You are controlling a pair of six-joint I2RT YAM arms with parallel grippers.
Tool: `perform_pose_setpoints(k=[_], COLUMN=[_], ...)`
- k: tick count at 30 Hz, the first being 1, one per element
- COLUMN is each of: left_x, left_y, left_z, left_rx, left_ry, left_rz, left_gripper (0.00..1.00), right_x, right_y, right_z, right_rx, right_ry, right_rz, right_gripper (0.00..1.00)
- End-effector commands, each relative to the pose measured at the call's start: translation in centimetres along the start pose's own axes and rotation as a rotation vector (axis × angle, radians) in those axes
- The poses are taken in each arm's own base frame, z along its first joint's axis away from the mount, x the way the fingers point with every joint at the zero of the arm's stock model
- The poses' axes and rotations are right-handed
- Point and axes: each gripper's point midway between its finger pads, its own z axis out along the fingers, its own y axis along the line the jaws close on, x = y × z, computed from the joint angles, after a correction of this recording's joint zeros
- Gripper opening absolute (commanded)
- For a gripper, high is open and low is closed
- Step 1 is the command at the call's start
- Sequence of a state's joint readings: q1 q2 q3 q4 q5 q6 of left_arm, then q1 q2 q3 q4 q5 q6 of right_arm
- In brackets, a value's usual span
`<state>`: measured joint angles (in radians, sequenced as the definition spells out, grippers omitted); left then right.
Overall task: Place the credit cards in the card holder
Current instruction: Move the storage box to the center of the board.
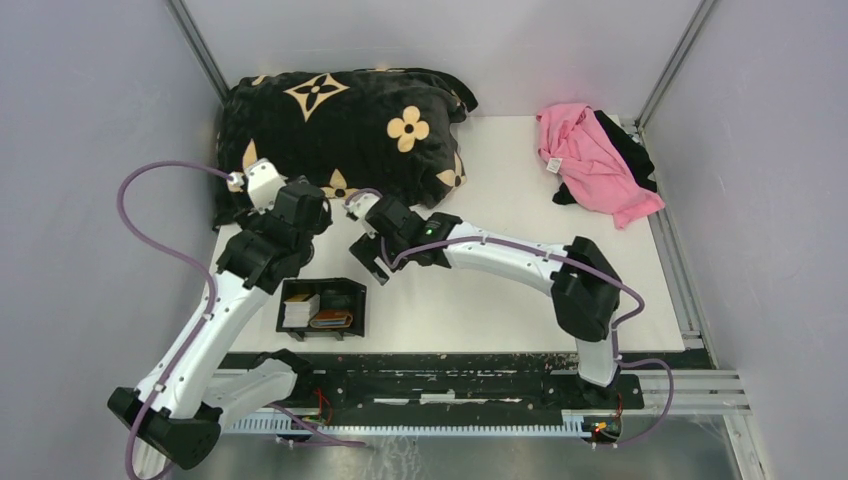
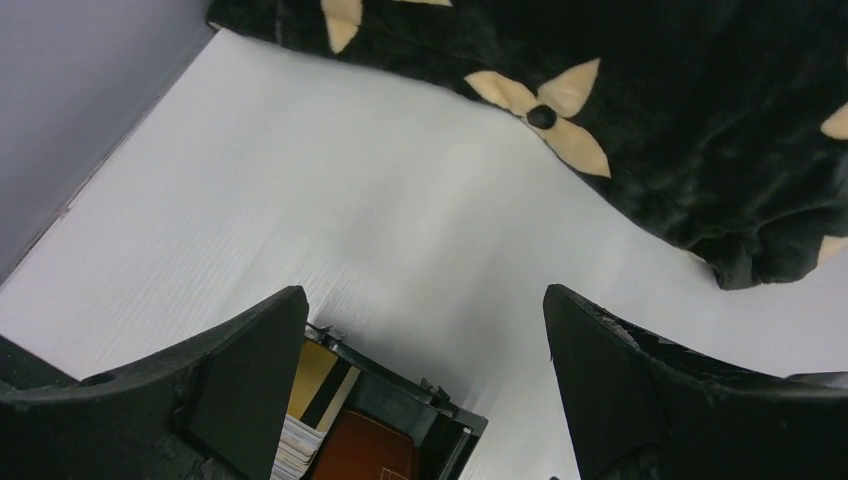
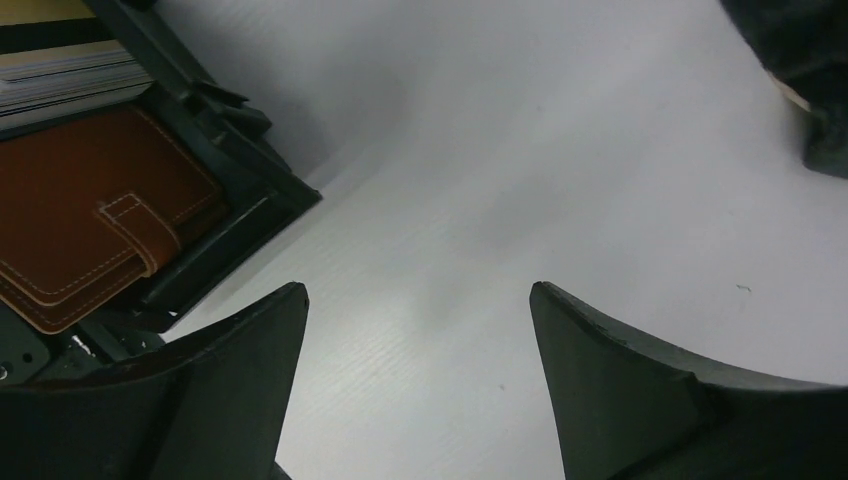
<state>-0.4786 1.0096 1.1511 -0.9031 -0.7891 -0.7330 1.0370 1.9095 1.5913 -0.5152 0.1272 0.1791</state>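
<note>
Black plush blanket (image 1: 340,130), tan-flowered, is heaped at the far edge of the table (image 1: 520,200); left gripper (image 2: 425,300) and right gripper (image 3: 417,290) are held spread and empty just beyond the black tray (image 3: 240,150), where closed brown card holder (image 3: 100,220) and stacked credit cards (image 3: 60,80) are lodged side by side, seemingly staged for pickup; no writing is legible.
</note>
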Motion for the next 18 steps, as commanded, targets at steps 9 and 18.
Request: perform_pose_setpoints(k=[9, 18], left_x=[-2.6, -2.8], left_y=[5.5, 7.2], left_z=[-2.7, -3.6], left_rx=[-0.118, -0.143], left_ry=[-0.126, -0.153], left_rz=[-0.3, -0.39], left_gripper=[0.94, 0.93], right_x=[-4.2, -3.9], right_y=[7.2, 8.6], right_z=[2.2, 4.2], right_rx=[-0.262, -0.31], right_ry=[-0.097, -0.099], right_rz=[-0.182, -0.231], right_gripper=[0.86, 0.84])
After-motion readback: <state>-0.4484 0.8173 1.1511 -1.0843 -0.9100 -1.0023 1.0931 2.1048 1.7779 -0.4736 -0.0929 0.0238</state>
